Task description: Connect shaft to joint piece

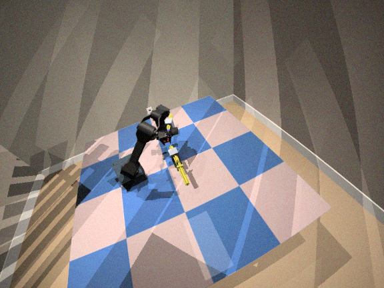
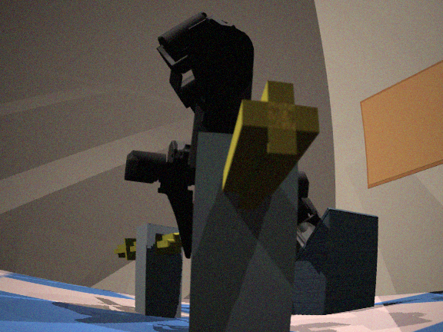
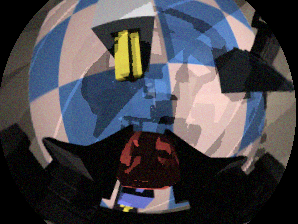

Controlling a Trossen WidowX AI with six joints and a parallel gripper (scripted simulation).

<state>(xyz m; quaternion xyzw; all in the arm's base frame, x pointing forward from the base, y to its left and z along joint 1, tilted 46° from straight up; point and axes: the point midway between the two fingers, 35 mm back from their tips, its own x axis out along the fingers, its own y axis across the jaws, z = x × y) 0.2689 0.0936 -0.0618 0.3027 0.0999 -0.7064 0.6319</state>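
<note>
- Grey panelled walls enclose a tan floor; a blue-and-pink checkered mat [image 1: 233, 187] lies on it and carries the whole assembly.
- Left on the mat in the top view, the black arm [image 1: 138, 148] rises from its base and bends over toward the fixtures.
- Just right of the arm's elbow, the gripper [image 1: 168, 133] is clenched on the red joint piece [image 3: 149, 159]; in the wrist view the piece sits between the two dark fingers, directly below the lens.
- The joint piece lies between the two blocks, at the meeting point of the shafts.
- Right of and nearer than the gripper, the second block [image 1: 173, 151] stands apart from the fingers, with the yellow second shaft [image 1: 181, 170] running out of it away from the joint.
- The exterior view shows the fixed shaft's cross-shaped end face [image 2: 282, 123] close to the lens, above the grey block [image 2: 246, 246].
- Beyond the gripper, the far block [image 2: 148, 265] carries the fixed yellow shaft [image 2: 167, 241].
</note>
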